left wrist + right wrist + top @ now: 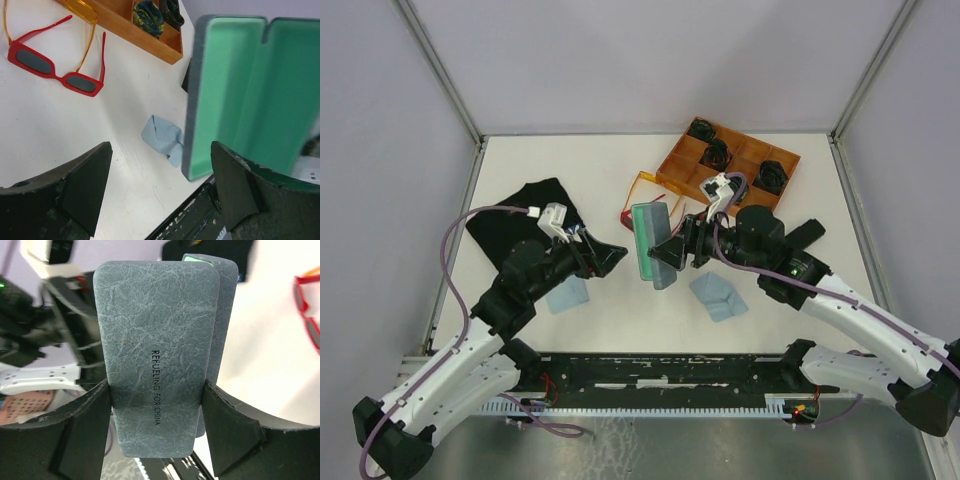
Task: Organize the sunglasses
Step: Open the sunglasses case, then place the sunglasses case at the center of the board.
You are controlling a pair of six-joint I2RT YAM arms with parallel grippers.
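Seen from above, the right hand (156, 426) pinches an open grey-blue case (157, 365) by its flanks at the middle of the tabletop (45, 130), green lining facing the left hand (160, 192). That hand waits at the case's 9 o'clock, spread and empty. The red sunglasses (55, 65) lie at the case's 11 o'clock, temples unfolded. The orange-yellow sunglasses (82, 8) lie just beyond, against the wooden tray (140, 36).

Risks, as judgements: an orange temple runs between the red temples (touching or not, I cannot tell), so lifting the red pair may drag the other. Unfolded temples may not fit the case. Gripped on one half only, the case could tilt or swing shut.
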